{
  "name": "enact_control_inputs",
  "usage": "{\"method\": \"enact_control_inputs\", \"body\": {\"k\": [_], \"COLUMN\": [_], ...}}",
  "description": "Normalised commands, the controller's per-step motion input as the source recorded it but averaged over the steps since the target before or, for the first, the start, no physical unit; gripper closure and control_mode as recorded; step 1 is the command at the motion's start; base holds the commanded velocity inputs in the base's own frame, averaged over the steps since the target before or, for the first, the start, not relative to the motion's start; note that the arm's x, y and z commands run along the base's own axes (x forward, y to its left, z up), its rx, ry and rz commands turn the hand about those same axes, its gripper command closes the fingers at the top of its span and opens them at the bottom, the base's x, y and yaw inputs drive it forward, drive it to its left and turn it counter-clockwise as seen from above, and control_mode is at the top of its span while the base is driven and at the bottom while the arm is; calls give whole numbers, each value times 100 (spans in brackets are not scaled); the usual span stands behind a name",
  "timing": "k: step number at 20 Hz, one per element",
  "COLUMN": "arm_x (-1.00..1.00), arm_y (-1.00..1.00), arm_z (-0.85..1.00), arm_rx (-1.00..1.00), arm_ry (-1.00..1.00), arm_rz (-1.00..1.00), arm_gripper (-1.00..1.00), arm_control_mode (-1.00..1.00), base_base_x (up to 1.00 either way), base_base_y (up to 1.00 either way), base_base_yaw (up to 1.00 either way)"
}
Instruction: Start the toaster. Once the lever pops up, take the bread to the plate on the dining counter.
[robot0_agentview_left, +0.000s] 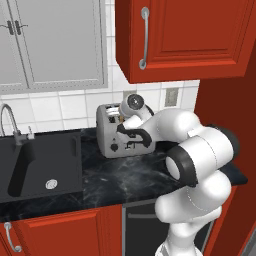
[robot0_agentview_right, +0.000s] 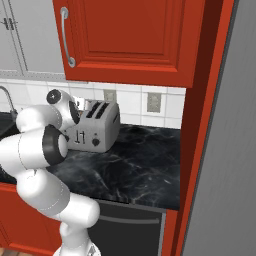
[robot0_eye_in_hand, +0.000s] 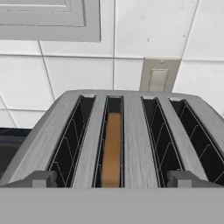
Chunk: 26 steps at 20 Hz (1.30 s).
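Note:
The silver-grey toaster (robot0_agentview_left: 111, 135) (robot0_agentview_right: 100, 127) (robot0_eye_in_hand: 131, 144) stands on the black worktop against the tiled wall. A brown slice of bread (robot0_eye_in_hand: 113, 148) sits low in the second slot from the left in the hand view. My gripper (robot0_agentview_left: 124, 129) (robot0_eye_in_hand: 111, 181) hovers at the toaster's front top edge and points over the slots toward the wall. It is open, with its fingertips (robot0_eye_in_hand: 43, 179) wide apart and nothing between them. The arm hides part of the toaster's front in both base views. The plate and the dining counter are out of view.
A black sink (robot0_agentview_left: 45, 165) with a curved faucet (robot0_agentview_left: 7, 120) lies left of the toaster. A red wall cabinet (robot0_agentview_left: 185, 35) hangs above it. A tall red panel (robot0_agentview_right: 200, 125) closes the worktop (robot0_agentview_right: 140, 165) on the right. A wall outlet (robot0_eye_in_hand: 159, 78) sits behind the toaster.

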Motion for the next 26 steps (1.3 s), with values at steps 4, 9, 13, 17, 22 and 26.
{"method": "enact_control_inputs", "body": {"k": [4, 9, 13, 17, 22, 26], "arm_x": [0, 0, 0, 0, 0, 0], "arm_y": [0, 0, 0, 0, 0, 0], "arm_z": [0, 0, 0, 0, 0, 0], "arm_rx": [0, 0, 0, 0, 0, 0], "arm_ry": [0, 0, 0, 0, 0, 0], "arm_rz": [0, 0, 0, 0, 0, 0], "arm_gripper": [-100, -100, -100, -100, -100, -100], "arm_control_mode": [-100, -100, -100, -100, -100, -100], "base_base_x": [0, 0, 0, 0, 0, 0], "base_base_y": [0, 0, 0, 0, 0, 0], "base_base_yaw": [0, 0, 0, 0, 0, 0]}}
